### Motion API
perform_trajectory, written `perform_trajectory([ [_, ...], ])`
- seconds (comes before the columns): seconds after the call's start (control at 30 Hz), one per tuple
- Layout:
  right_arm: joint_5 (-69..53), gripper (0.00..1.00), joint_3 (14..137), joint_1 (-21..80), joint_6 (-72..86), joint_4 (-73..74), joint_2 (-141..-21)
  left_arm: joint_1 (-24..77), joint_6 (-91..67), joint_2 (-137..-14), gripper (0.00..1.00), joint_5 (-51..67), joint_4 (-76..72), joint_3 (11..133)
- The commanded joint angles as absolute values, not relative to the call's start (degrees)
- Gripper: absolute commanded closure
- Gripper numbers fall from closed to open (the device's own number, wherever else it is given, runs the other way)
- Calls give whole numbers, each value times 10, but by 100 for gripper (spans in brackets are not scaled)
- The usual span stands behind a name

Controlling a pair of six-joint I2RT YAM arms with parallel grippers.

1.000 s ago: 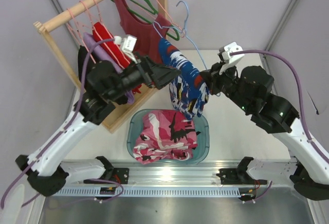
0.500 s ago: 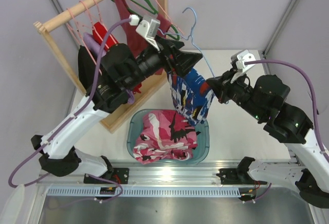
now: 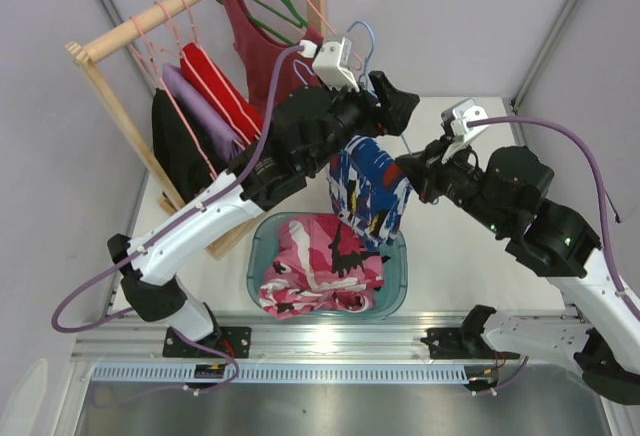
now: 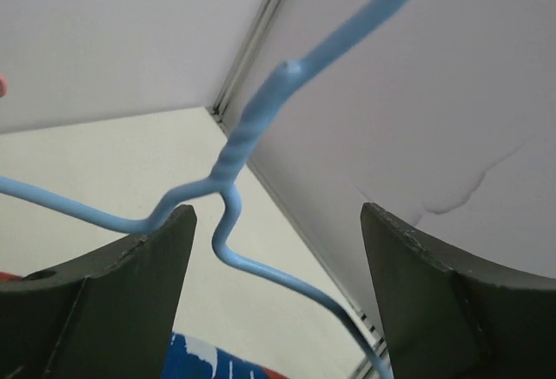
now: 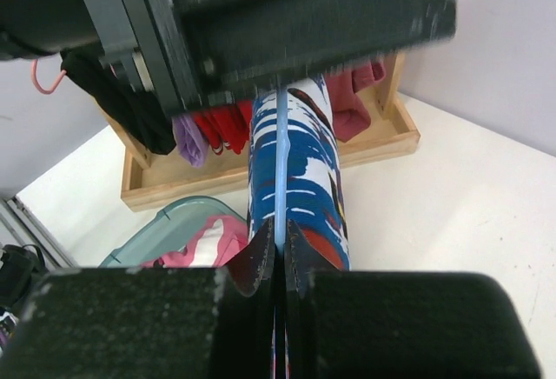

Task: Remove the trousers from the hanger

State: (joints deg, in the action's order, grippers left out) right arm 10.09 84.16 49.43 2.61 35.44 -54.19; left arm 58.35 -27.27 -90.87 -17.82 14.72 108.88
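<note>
The royal-blue trousers (image 3: 365, 188) with white and red patches hang from the light-blue hanger (image 3: 362, 34) above the teal basin (image 3: 397, 281). My right gripper (image 3: 408, 170) is shut on the hanger's wire; in the right wrist view its fingertips (image 5: 280, 238) pinch the wire (image 5: 281, 170) with the trousers (image 5: 306, 157) draped below. My left gripper (image 3: 396, 104) is open at the hanger's neck. In the left wrist view the twisted neck (image 4: 236, 149) and one shoulder wire run between my open fingers (image 4: 278, 216), nearer the left finger (image 4: 130, 288). A strip of trousers (image 4: 204, 363) shows at the bottom.
A wooden rack (image 3: 105, 91) at the back left carries pink hangers, a dark-red tank top (image 3: 270, 51) on a green hanger, and red, purple and black garments. The basin holds a pink camouflage garment (image 3: 320, 268). The left gripper's body (image 5: 261, 14) fills the top of the right wrist view.
My left arm has swung up and to the right, from beside the trousers to the hanger's neck. The hanger with the trousers has shifted a little. The right gripper has kept its hold.
</note>
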Motion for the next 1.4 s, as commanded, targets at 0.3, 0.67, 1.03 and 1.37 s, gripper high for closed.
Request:
perform_trajectory([
  [0.3, 134, 100, 818, 497, 54, 224, -526, 600, -351, -904, 49, -221, 54, 1105],
  [0.67, 113, 53, 867, 496, 83, 305, -534, 608, -327, -905, 100, -242, 99, 1132],
  [1.03, 184, 3, 902, 495, 77, 402, -469, 576, -364, -868, 100, -179, 177, 1150],
  [1.37, 131, 1, 706, 496, 19, 353, -410, 546, -452, -805, 100, -151, 214, 1147],
])
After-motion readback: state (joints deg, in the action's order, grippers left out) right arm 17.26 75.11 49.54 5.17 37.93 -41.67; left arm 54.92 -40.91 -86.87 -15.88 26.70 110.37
